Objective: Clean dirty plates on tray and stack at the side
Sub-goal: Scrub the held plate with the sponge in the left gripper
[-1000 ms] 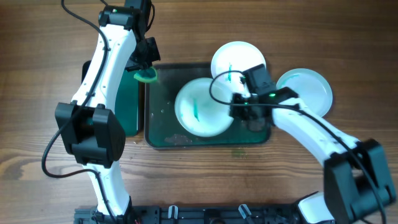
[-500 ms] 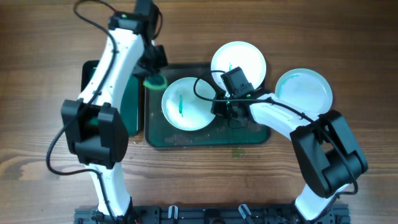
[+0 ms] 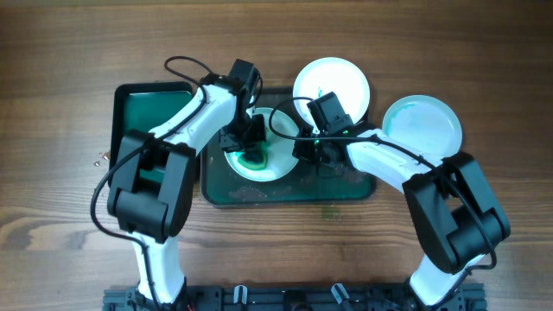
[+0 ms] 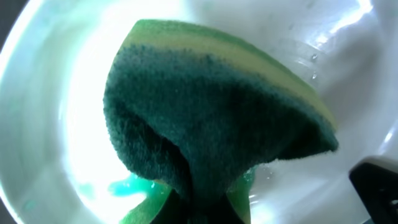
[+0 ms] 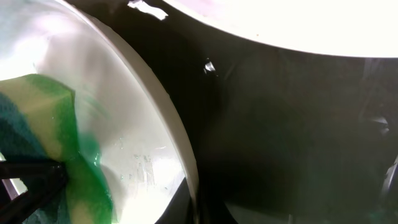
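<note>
- One plate (image 3: 278,160) lies in the dark green tray (image 3: 294,188), directly under the left jaws. It is white, round, glossy and wet, with a teal puddle (image 4: 127,185) beside the sponge.
- The left jaws pinch a folded sponge (image 4: 211,124) and press it onto that plate, dark rough face outward, yellow foam behind.
- The right jaws sit at this plate's right rim. Their own view is dark there, so I cannot tell whether they grip.
- A second plate (image 3: 331,84) lies just beyond the right jaws, overlapping the tray's far edge.
- A third plate (image 3: 421,125) lies to the right of the right jaws on the wooden tabletop (image 3: 432,52).
</note>
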